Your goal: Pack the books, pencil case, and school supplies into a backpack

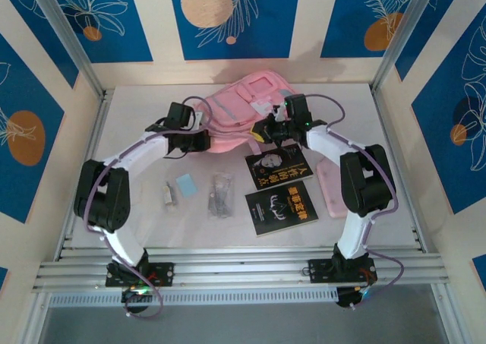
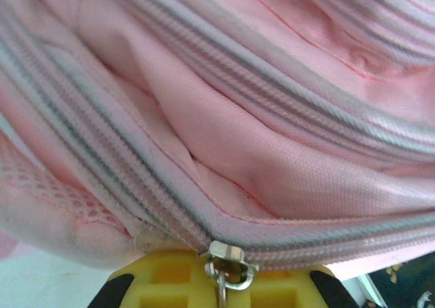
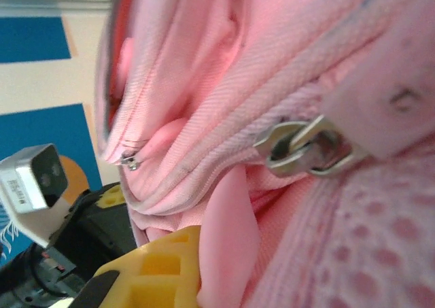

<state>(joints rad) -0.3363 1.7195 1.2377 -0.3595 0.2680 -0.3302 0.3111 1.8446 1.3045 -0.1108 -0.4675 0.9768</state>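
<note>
From above, the pink backpack (image 1: pixel 241 105) lies at the far middle of the tabletop (image 1: pixel 152 219), with the left gripper (image 1: pixel 203 139) and right gripper (image 1: pixel 267 129) at its near edge. The left wrist view adds yellow fingers (image 2: pixel 166 277) pressed together on a metal zipper pull (image 2: pixel 224 281) under ribbed tape. The right wrist view gives 1 yellow finger (image 3: pixel 160 267) against folded woven fabric; whether that gripper pinches, I cannot tell. Nearer lie 2 black books (image 1: pixel 279 169), a pencil case (image 1: pixel 331 196) half under the right arm, a clear packet (image 1: pixel 220 196), a blue square (image 1: pixel 186 183) and a white piece (image 1: pixel 168 194).
</note>
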